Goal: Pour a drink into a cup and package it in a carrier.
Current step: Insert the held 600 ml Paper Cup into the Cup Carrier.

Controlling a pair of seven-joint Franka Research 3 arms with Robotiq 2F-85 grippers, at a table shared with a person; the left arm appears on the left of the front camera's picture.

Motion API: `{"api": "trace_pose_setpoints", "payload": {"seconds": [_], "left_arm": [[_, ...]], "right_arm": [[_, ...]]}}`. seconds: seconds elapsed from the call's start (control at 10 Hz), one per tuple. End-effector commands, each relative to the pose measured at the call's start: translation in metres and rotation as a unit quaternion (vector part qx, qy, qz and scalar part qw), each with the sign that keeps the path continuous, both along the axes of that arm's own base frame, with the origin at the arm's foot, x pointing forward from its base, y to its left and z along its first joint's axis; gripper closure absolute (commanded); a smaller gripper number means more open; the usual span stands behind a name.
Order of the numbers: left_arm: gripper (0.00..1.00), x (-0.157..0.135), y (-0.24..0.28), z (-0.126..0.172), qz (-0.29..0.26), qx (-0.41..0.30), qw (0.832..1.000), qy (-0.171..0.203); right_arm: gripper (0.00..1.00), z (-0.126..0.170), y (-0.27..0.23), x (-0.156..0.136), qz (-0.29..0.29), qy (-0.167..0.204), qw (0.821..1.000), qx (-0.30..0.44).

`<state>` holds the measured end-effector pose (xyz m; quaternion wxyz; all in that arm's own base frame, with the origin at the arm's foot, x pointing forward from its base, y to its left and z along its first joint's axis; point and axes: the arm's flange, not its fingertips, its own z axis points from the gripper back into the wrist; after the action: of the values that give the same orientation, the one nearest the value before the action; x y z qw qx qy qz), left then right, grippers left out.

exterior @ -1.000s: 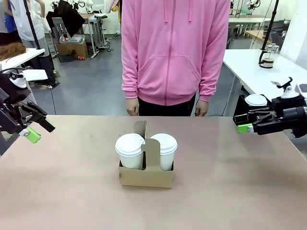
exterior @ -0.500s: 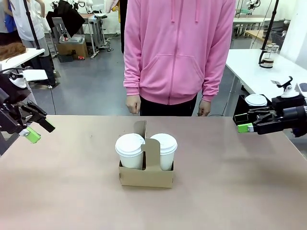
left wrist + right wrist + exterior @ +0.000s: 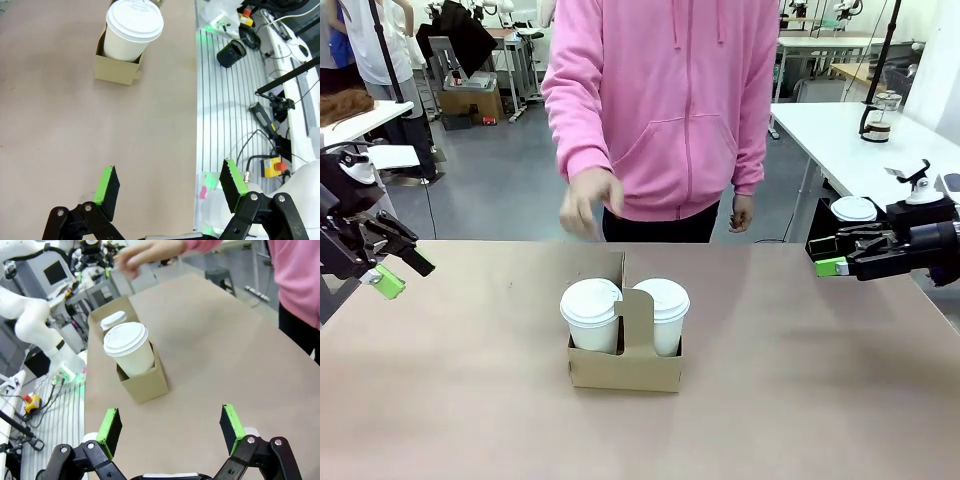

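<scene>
Two lidded cups point(image 3: 591, 313) point(image 3: 662, 314) sit in the carrier point(image 3: 625, 367) mid-counter point(image 3: 800, 400); a person's hand point(image 3: 588, 204) hovers beyond it. Left gripper point(image 3: 402, 268) and right gripper point(image 3: 827, 257) wait at opposite edges, jaws apart, empty.

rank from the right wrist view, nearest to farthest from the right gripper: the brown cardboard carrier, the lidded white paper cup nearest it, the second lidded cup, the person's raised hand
1. Brown cardboard carrier, its near end wall, just ahead of the right gripper.
2. Nearer lidded white paper cup, in the near slot.
3. Second lidded cup, in the far slot behind it.
4. Person's raised hand, above the table's far part.
</scene>
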<state>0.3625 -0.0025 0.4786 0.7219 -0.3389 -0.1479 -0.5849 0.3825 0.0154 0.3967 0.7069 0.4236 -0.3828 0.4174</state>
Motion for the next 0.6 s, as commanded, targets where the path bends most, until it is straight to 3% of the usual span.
{"api": "trace_pose_setpoints", "payload": {"seconds": [0.0, 0.5], "left_arm": [[0.00, -0.0013, 0.0011, 0.0005, -0.005, -0.002, 1.000, -0.002], [0.00, -0.0013, 0.0011, 0.0005, -0.005, -0.002, 1.000, -0.002]], "right_arm": [[0.00, 0.0015, -0.0001, -0.0006, 0.005, -0.011, 1.000, 0.000], [0.00, 0.0015, -0.0001, -0.0006, 0.005, -0.011, 1.000, 0.000]]}}
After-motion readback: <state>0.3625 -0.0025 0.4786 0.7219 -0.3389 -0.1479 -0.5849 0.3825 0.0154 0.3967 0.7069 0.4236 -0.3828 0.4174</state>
